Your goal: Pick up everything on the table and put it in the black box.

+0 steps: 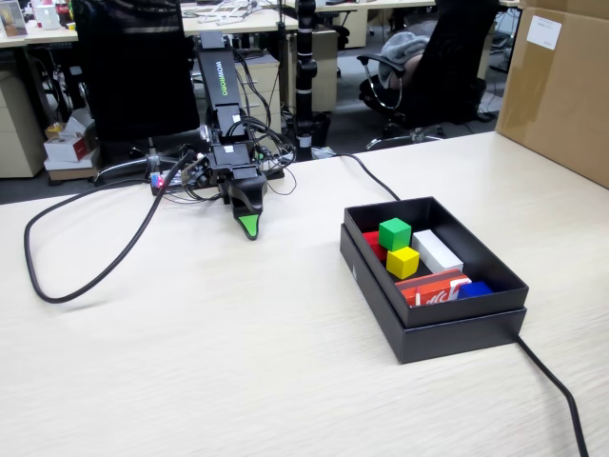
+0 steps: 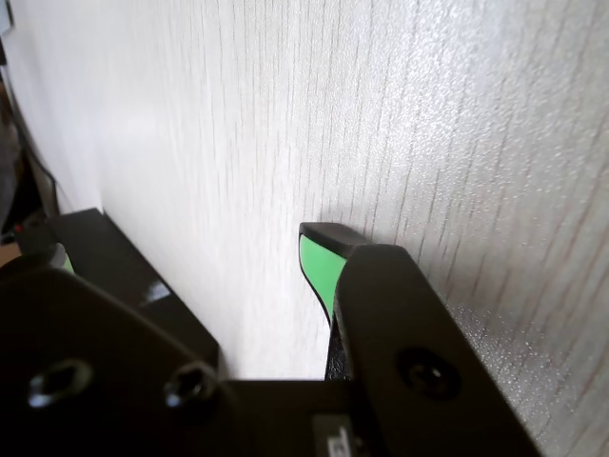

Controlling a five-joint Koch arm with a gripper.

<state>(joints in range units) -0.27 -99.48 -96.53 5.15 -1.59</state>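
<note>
— Gripper (image 1: 249, 228): where is it, and is it holding anything?

— It hangs tip-down over the table (image 1: 238, 371), just in front of the arm's base, with bare wood beneath it. It grasps nothing. In the fixed view it tapers to one green point. The wrist view shows a green-faced finger (image 2: 319, 267) and a strip of bare wood between it and the other black jaw, and the two tips show well apart. The gripper is spread, not pressed together.

— And the cubes?

— All three are in the black box (image 1: 433, 328), which sits well apart from the hand, to its right in the fixed view and nearer the camera. The green cube (image 1: 395, 233) stands highest. The yellow cube (image 1: 402, 262) is just in front of it, and the red cube (image 1: 372, 243) is half hidden on the side nearest the hand.

— Anything else in the box?

— A white block (image 1: 438, 250) lies beside the cubes on the side away from the hand. A red-and-white carton (image 1: 433, 288) and something blue (image 1: 473, 288) lie at the near end.

— Around the hand?

— A black cable (image 1: 86, 267) loops across the wood to its left in the fixed view.
</note>
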